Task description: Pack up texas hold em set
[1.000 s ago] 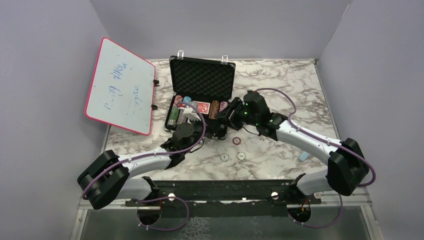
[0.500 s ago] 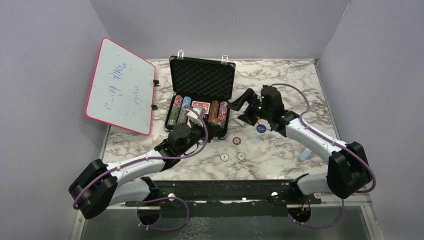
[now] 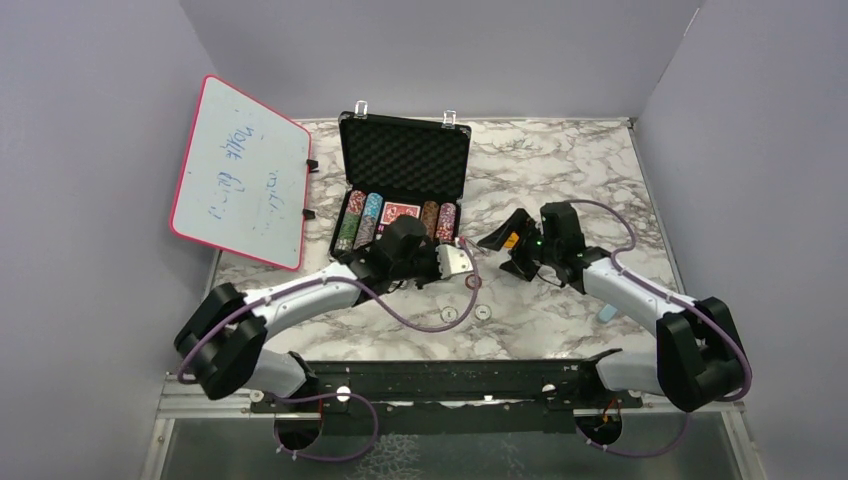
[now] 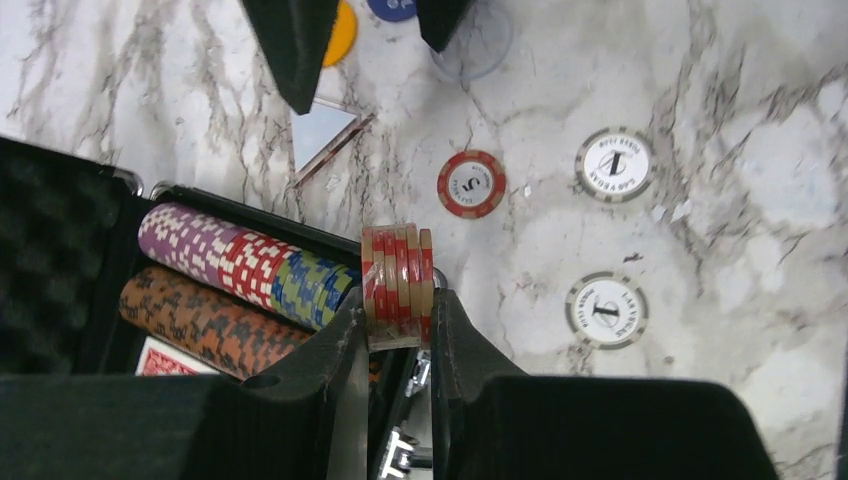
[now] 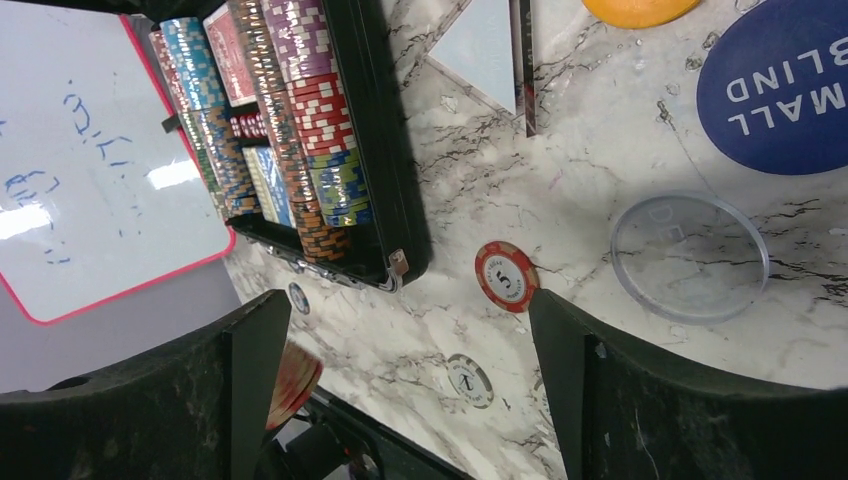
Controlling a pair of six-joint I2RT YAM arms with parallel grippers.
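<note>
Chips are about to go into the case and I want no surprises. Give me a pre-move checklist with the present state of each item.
1. Grip: left gripper shut on the red chip stack, chips on edge and aligned: ok.
2. Access: case lid open and upright: ok.
3. Free room in the chip row nearest the stack: cannot tell.
4. Other arm: right gripper open, holding nothing, off to the case's right: ok.
5. All loose pieces packed: not ok. A red chip, two white chips, blue button and orange button lie on the table.
</note>
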